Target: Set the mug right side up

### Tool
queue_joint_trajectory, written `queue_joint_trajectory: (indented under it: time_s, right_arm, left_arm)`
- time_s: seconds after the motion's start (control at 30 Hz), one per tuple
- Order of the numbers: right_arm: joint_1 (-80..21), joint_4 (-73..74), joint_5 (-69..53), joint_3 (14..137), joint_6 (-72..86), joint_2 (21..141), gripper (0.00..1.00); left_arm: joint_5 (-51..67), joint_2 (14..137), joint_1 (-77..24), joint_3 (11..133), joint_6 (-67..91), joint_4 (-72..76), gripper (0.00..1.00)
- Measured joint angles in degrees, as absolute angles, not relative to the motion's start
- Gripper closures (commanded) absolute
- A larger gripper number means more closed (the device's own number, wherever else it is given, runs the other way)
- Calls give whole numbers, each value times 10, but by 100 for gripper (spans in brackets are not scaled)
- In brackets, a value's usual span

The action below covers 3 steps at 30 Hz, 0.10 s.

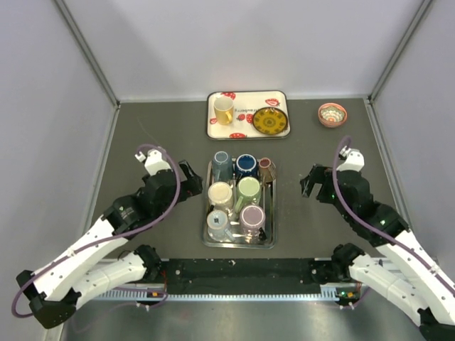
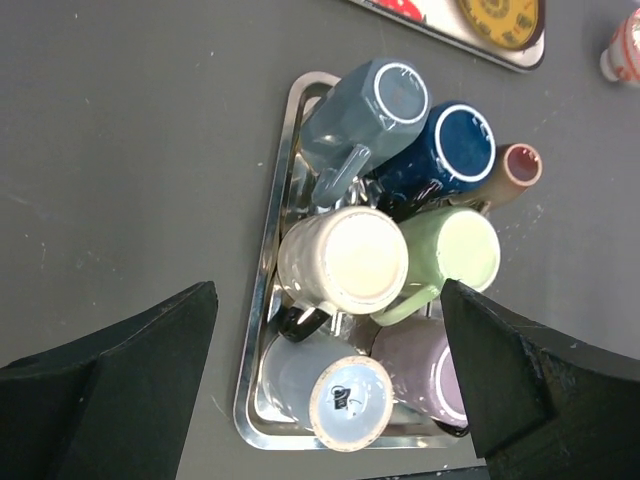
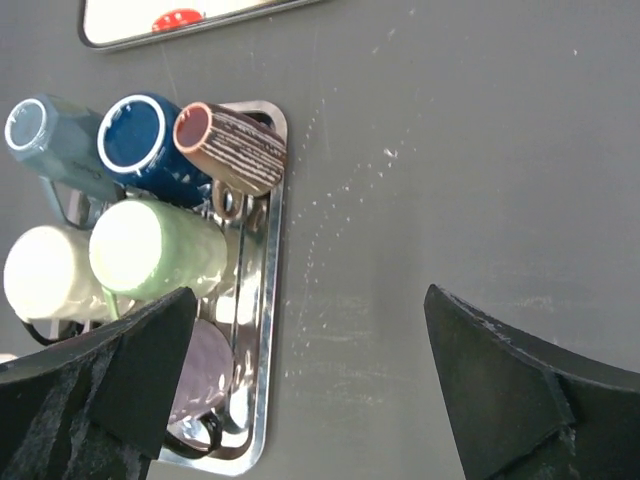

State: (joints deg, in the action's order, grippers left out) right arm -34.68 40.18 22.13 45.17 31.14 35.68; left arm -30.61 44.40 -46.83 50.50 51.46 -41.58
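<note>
A steel tray (image 1: 273, 213) in the middle of the table holds several mugs standing bottom up: grey-blue (image 1: 222, 165), navy (image 1: 246, 165), cream (image 1: 220, 193), green (image 1: 248, 188), light blue (image 1: 217, 222) and purple (image 1: 252, 217). A brown striped mug (image 1: 266, 168) leans at the far right corner. My left gripper (image 1: 190, 181) is open and empty, just left of the tray; its wrist view looks down on the cream mug (image 2: 345, 260) and the light blue mug (image 2: 350, 402). My right gripper (image 1: 311, 183) is open and empty over bare table right of the tray (image 3: 272, 300).
A white patterned tray (image 1: 245, 131) at the back holds an upright yellow mug (image 1: 223, 110) and a yellow plate (image 1: 270, 121). A small pink bowl (image 1: 332, 114) stands at the back right. Grey walls close in both sides.
</note>
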Motion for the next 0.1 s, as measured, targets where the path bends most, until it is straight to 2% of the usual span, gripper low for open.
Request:
queue_joint_trajectory:
  time_s: [0.1]
  right_arm:
    - [-347,379,222,431,316,323,1]
  left_arm:
    - [-301,436,-468,511,490,-408,1]
